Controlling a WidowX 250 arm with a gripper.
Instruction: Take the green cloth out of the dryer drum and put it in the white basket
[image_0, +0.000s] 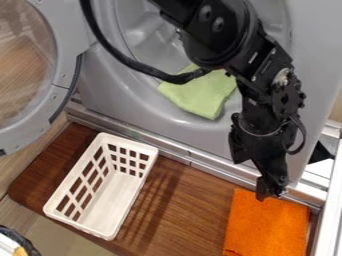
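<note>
Black gripper (270, 193) hangs at the right, pointing down, tip over the upper edge of an orange cloth (266, 226). Whether it is clenched or released, cannot tell; nor whether it touches the cloth. Orange cloth lies flat on the wood-grain tabletop (184, 212), lower right, near a pale metal frame (328, 207) along the right side. White basket (116, 233), rectangular with slotted walls, stands upright on the tabletop, left of the orange cloth and well apart from it. Behind: grey front-loading machine (110, 102), its round-windowed door (61, 95) swung open at the left. Light green cloth (200, 95) lies rumpled in the lower part of the machine's opening, partly behind the arm.
</note>
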